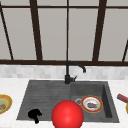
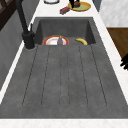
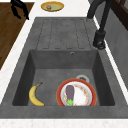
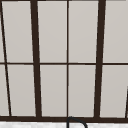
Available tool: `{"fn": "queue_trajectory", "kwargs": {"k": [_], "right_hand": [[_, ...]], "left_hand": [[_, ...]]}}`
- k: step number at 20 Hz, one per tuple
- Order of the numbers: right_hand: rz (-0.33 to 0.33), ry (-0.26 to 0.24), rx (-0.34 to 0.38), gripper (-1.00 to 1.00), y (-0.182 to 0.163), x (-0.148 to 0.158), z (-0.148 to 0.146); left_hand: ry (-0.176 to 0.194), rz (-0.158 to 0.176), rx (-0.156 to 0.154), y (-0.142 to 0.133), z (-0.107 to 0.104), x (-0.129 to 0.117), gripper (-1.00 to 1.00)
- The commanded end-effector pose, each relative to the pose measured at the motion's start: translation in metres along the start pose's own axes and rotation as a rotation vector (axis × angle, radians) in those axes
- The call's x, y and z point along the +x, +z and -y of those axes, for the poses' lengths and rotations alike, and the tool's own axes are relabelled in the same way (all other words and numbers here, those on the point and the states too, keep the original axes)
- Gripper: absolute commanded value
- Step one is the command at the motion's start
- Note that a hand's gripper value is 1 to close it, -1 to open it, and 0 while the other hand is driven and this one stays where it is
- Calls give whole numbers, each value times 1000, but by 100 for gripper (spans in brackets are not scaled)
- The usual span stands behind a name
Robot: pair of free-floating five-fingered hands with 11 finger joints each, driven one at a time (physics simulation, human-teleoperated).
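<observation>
Kitchen counter, white speckled stone, with a dark grey sink (image 1: 45, 92) set below a dark-framed window (image 4: 67, 62); ribbed draining board on the left, deep basin on the right. Black tap (image 1: 71, 72) at the back edge, spout turned toward the basin. Left hand (image 1: 34, 115): black, hanging over the front left corner of the draining board at the counter's near edge, fingers curled loosely downward, nothing held; seen too in the right side view (image 3: 18, 8), off the sink's front edge over the wooden floor, and at the border of the left side view (image 2: 124, 62). Red ball (image 1: 67, 115): large, glossy, low in the front view, just right of that hand, covering part of the sink's front edge. Basin contents: red-rimmed plate (image 3: 86, 97) carrying an aubergine (image 3: 70, 93), beside the drain; banana (image 3: 35, 95) on the basin floor near its front wall. Counter left of sink: yellow bowl (image 1: 5, 103) with food. Counter right of sink: red-and-dark block (image 1: 123, 98).
</observation>
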Motion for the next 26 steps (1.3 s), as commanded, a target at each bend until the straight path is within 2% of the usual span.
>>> {"fn": "queue_trajectory", "kwargs": {"k": [1,3,4,5,6,7,8,11,14,20,23,24,26], "right_hand": [[-47,19,-64,100,1,-23,-28],[-9,-32,-59,100,11,-33,-34],[19,-70,-35,100,23,-29,-30],[33,-97,-49,100,27,-20,-27],[31,-118,-87,-100,29,-18,-25],[51,-143,-167,-100,34,-24,-21],[48,-137,-156,-100,23,-20,-23],[60,-157,-211,-100,28,-23,-11],[63,-177,-189,-100,33,-22,15],[59,-195,-142,-100,42,-21,42],[6,-207,-141,-100,35,-7,49],[-22,-185,-172,-100,36,-6,53],[-37,-177,-177,-100,32,3,55]], "left_hand": [[0,0,0,0,0,0,0],[0,0,0,0,0,0,0],[0,0,0,0,0,0,0],[0,0,0,0,0,0,0],[0,0,0,0,0,0,0],[0,0,0,0,0,0,0],[0,0,0,0,0,0,0],[0,0,0,0,0,0,0],[0,0,0,0,0,0,0],[0,0,0,0,0,0,0],[0,0,0,0,0,0,0],[0,0,0,0,0,0,0],[0,0,0,0,0,0,0]]}}
